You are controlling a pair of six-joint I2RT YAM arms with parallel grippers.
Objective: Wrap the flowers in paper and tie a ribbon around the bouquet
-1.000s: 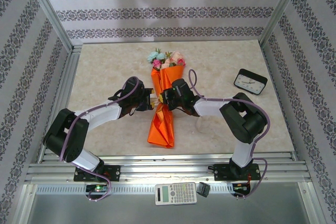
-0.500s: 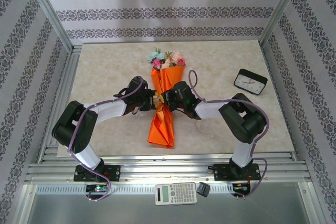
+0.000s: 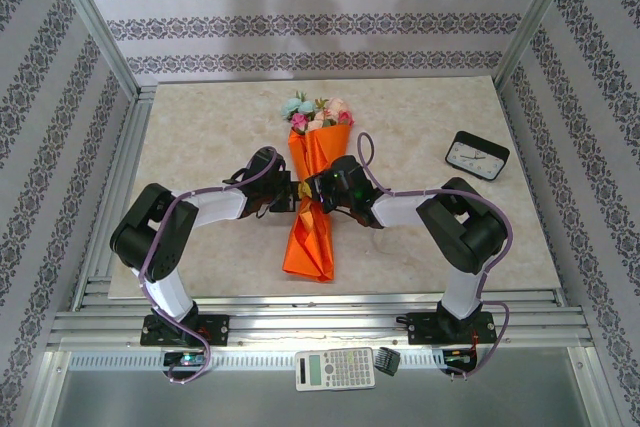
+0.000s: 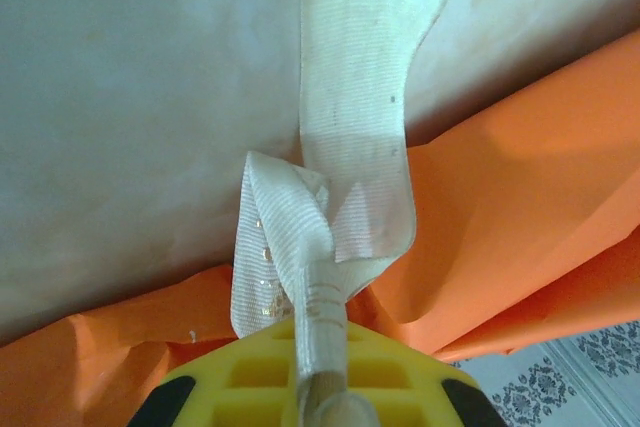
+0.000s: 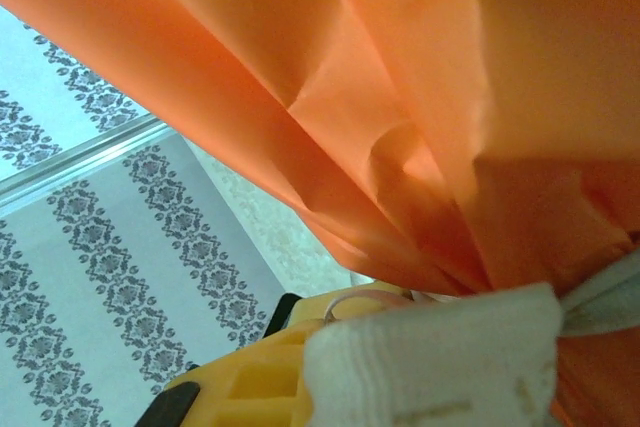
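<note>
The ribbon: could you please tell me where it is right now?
The ribbon crosses the pinched waist of the bouquet, mid-table in the top view, held by the left gripper on one side and the right gripper on the other.

Well to the right of the right claw (image 3: 312,189), slightly beyond it, you have a black clock (image 3: 477,155) on the beige table (image 3: 200,127). On that claw's near side, a calculator (image 3: 334,369) lies beside a small black block (image 3: 388,360).
</note>
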